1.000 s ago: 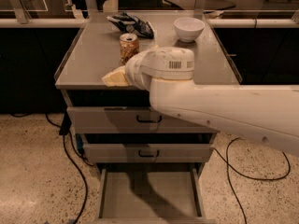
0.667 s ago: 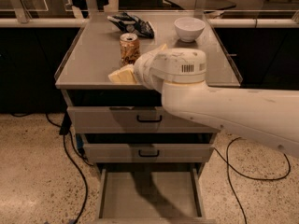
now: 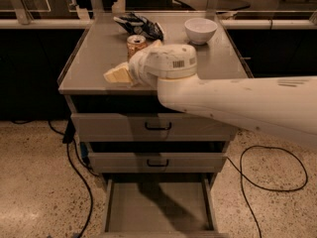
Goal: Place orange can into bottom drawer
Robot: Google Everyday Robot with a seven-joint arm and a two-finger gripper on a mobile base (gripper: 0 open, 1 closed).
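The orange can point(image 3: 135, 43) stands upright on the cabinet top point(image 3: 94, 58), toward the front and left of the middle. My gripper point(image 3: 118, 75) is low over the cabinet top near its front edge, just in front of the can and a little to its left, pointing left. The white arm point(image 3: 237, 103) reaches in from the right, and its wrist hides the can's lower right side. The bottom drawer point(image 3: 158, 207) is pulled out, and its plain inside shows nothing in it.
A white bowl point(image 3: 200, 29) stands at the back right of the top. A dark crumpled bag point(image 3: 139, 25) lies behind the can. The two upper drawers point(image 3: 157, 127) are closed. Black cables point(image 3: 267, 182) run over the speckled floor on both sides.
The wrist and gripper shifted slightly right, then back left and a bit farther onto the cabinet top toward the can. The can and the drawer have not moved.
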